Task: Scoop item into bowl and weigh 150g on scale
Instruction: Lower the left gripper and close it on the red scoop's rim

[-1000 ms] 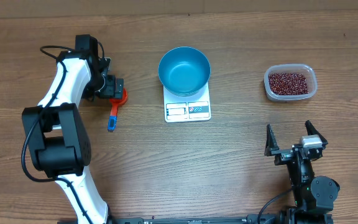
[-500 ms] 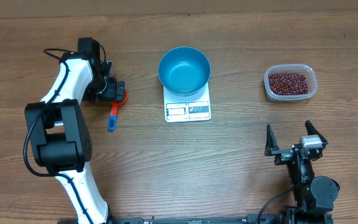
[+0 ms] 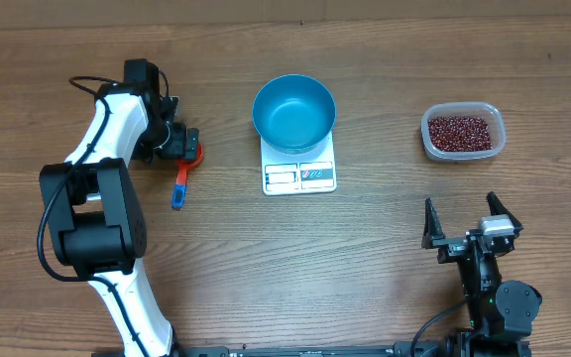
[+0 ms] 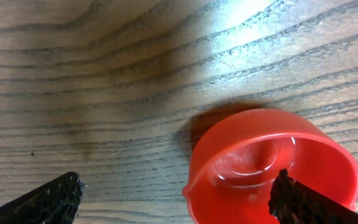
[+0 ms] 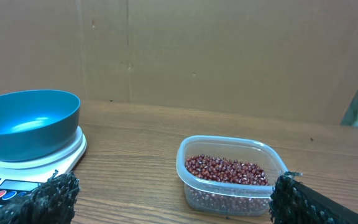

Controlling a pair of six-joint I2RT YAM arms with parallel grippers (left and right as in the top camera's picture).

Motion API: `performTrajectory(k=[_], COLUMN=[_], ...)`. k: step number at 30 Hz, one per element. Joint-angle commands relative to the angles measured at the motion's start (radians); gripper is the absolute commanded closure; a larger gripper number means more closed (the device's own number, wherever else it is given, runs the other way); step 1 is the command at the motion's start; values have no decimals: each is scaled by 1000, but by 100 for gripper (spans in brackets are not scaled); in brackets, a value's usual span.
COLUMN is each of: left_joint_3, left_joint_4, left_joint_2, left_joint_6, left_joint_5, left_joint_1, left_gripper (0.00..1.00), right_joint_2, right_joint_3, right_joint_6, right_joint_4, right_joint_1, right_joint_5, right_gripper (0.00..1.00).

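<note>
Left gripper [image 3: 184,142], jaws apart and empty, hangs over the scoop [image 4: 272,165]; contact we cannot confirm. Right gripper [image 3: 461,206] likewise apart. Beans [image 3: 461,131], loose and prone to roll, lie ahead of it. We judge the light, stiff scoop best held by its handle [image 3: 179,186].

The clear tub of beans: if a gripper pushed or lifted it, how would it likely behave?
The tub looks thin-walled, so it would probably flex if squeezed. Low and wide, it should slide on the table rather than tip. Its loose beans would probably shift if tilted.
</note>
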Motion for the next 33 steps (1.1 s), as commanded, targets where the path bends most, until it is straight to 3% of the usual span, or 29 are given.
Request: performTrajectory(k=[1, 33], left_joint_3=[-5, -5], left_joint_4=[3, 12], left_joint_2=[10, 41], left_joint_6=[23, 19], left_joint_5=[-14, -39], left_joint_1=[1, 0], left_gripper=[0, 0], right_joint_2=[-10, -10], right_joint_3=[-10, -10], right_joint_6=[-1, -1], right_joint_4=[5, 5], right_joint_1=[4, 4], right_joint_5=[1, 1], right_gripper=[0, 0])
